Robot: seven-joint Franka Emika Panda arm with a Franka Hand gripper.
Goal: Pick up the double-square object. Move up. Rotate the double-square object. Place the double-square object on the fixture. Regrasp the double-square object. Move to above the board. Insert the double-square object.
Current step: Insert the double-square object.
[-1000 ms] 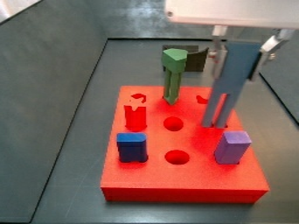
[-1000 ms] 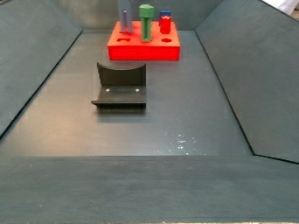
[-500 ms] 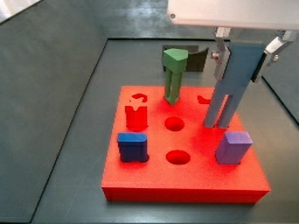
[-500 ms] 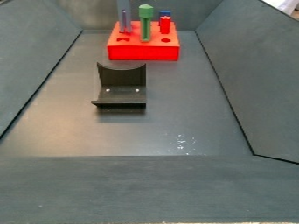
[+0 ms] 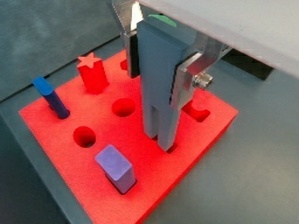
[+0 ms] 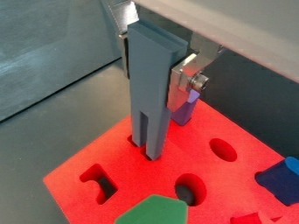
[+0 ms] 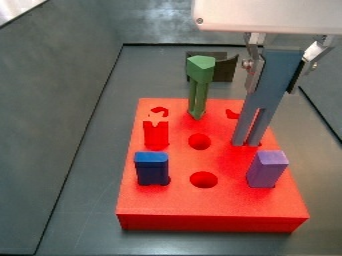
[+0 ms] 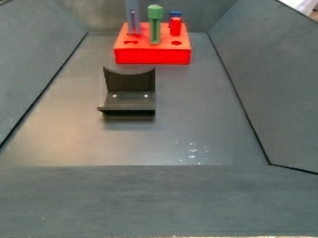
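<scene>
The double-square object (image 7: 262,104) is a long slate-blue grooved bar, held upright over the red board (image 7: 201,205). My gripper (image 7: 279,58) is shut on its upper part. In both wrist views the silver fingers (image 5: 190,73) clamp the bar (image 5: 160,92) from two sides (image 6: 149,87). Its lower end meets the board at a cut-out hole (image 5: 167,145); how deep it sits I cannot tell. In a side view the bar (image 8: 133,20) stands on the board (image 8: 155,54). The dark fixture (image 8: 126,91) stands on the floor in front of the board, empty.
On the board stand a tall green peg (image 7: 198,88), a red star piece (image 7: 154,130), a short dark-blue block (image 7: 150,167) and a purple block (image 7: 267,168) close beside the bar. Round holes (image 7: 202,180) are open. Dark bin walls surround the floor.
</scene>
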